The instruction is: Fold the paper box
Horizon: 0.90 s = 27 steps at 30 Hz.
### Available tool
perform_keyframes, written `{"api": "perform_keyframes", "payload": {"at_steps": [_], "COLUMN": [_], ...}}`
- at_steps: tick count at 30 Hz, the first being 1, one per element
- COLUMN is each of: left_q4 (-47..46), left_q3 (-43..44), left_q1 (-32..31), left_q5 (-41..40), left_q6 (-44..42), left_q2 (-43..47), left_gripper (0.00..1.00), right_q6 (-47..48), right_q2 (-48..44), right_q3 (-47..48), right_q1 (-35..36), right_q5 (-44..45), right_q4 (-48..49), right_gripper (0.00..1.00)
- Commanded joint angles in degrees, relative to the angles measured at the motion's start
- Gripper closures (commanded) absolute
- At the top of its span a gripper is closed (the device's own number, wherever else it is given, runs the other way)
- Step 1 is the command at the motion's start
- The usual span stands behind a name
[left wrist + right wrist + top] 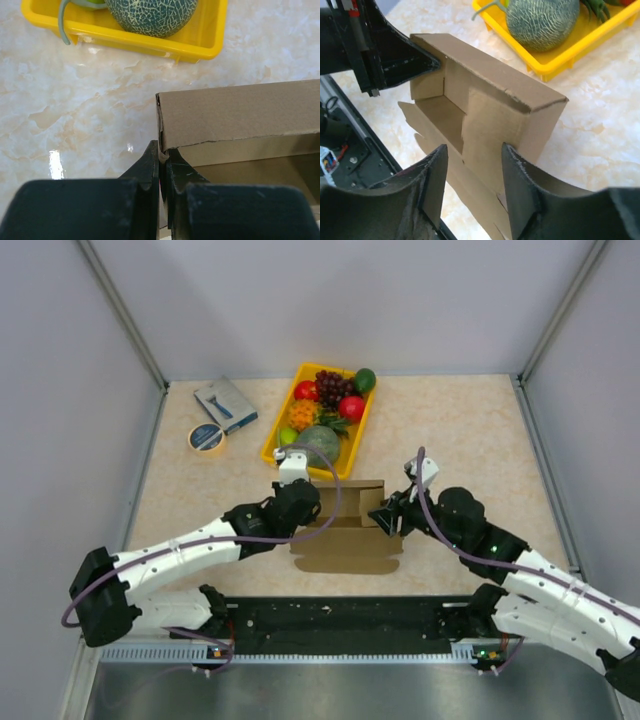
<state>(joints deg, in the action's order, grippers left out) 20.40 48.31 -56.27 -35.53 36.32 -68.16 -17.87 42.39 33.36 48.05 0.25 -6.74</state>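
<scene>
**A:** Cardboard first: where is it?
**B:** Your paper box (345,530) sits half-folded mid-table between both arms, near the yellow tray (200,50) but apart from it.
**A:** Fingers?
**B:** Your left gripper (161,150) is pinched tight on the box's left wall edge. Your right gripper (472,155) stands parted at the right end, clamping nothing. Bare table (450,430) lies rightward.

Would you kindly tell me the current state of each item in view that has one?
Plain brown cardboard paper box: partly folded, walls up, front flap flat.
Left tool: shut on the box's wall.
Right tool: open, astride the box's end.
Yellow plastic tray: filled with fruit.
Roll of tape: lying flat.
</scene>
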Motion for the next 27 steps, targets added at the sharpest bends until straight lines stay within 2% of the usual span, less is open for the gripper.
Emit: {"api": "perform_keyframes", "payload": {"at_steps": [1,4,7,8,9,11,15,20,23,27], "left_q4": [-5.0,-4.7,-4.3,-4.5,-4.8,-4.8,0.2,7.5,8.3,7.0], "left_q3": [-1.4,-1.9,-1.9,-2.1,-2.3,-2.2,0.3,6.3,7.4,7.0], "left_q1": [0.1,0.1,0.1,0.1,0.1,0.1,0.1,0.1,0.2,0.3], "left_q5": [2.3,2.2,2.5,2.7,2.8,2.7,-1.8,-2.8,-2.8,-2.4], "left_q6": [0.0,-0.1,0.2,0.6,0.5,0.5,3.7,5.4,5.6,4.9], "left_q2": [5.0,6.5,7.7,8.0,8.3,8.2,5.7,-1.2,-2.8,-2.2], "left_gripper": [1.0,1.0,1.0,1.0,1.0,1.0,1.0,1.0,1.0,1.0], "right_q6": [-0.1,-0.1,0.5,0.5,0.6,0.0,-5.9,-7.2,-7.4,-4.4], "right_q2": [-1.2,-0.2,2.1,2.5,3.4,4.3,6.2,9.2,8.8,5.5], "right_q3": [-2.0,-0.9,1.1,1.4,1.8,4.2,11.1,17.4,20.9,22.5], "right_q1": [-1.4,-1.5,-1.5,-1.6,-1.4,-1.5,0.6,2.7,2.8,2.7], "right_q5": [-5.8,-2.8,2.5,3.5,4.0,4.3,11.2,8.1,7.2,14.9], "right_q4": [9.1,8.3,4.1,3.3,2.0,-0.2,-10.4,-14.4,-19.2,-27.9], "right_gripper": [0.55,0.61,0.78,0.87,0.89,0.88,0.78,0.74,0.69,0.63]}}
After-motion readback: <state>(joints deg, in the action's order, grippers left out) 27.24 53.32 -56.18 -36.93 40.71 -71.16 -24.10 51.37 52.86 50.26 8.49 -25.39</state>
